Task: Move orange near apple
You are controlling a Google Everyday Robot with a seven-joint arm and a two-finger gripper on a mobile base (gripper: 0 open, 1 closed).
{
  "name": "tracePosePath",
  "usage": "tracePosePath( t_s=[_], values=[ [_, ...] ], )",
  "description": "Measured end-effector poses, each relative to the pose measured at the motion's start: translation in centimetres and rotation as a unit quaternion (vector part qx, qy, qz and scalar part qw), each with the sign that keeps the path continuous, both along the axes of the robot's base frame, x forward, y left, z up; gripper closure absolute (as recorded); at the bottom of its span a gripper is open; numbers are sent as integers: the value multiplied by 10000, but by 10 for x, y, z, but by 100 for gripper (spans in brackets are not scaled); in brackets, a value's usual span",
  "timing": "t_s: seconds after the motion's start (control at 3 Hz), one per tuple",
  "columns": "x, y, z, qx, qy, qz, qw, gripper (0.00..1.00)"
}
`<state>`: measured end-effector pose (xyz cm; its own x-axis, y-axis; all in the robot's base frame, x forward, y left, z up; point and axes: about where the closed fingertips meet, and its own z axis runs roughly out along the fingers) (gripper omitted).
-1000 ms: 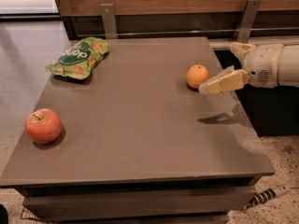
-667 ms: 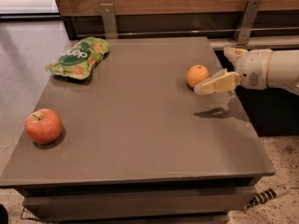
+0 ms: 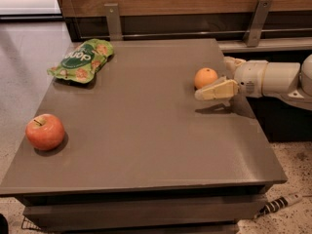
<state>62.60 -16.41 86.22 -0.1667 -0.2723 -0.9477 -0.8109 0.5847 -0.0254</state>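
Observation:
The orange (image 3: pixel 205 77) sits on the right side of the grey table (image 3: pixel 146 130). The red apple (image 3: pixel 45 131) sits near the table's front left edge, far from the orange. My gripper (image 3: pixel 212 78) reaches in from the right, just above the table. It is open, with one cream finger (image 3: pixel 216 89) in front of the orange and the other finger (image 3: pixel 232 61) behind and to the right of it. The orange lies between the fingers and rests on the table.
A green snack bag (image 3: pixel 80 60) lies at the table's back left. A wooden wall with metal brackets (image 3: pixel 113 19) runs behind the table. A cable or power strip (image 3: pixel 280 204) lies on the floor at the front right.
My gripper has moved left, so its near finger now lies alongside the front of the orange. The orange and the apple have not moved.

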Motion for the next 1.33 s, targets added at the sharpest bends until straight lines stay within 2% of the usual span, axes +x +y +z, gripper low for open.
tracePosePath(
  t_s=[0.33, 0.67, 1.0, 1.33],
  values=[
    [14, 10, -18, 200, 54, 54, 9998, 0],
    [22, 18, -32, 382, 59, 80, 9992, 18],
    [23, 21, -34, 402, 65, 104, 9991, 42],
    [23, 25, -34, 406, 69, 133, 9991, 72]
  ],
)
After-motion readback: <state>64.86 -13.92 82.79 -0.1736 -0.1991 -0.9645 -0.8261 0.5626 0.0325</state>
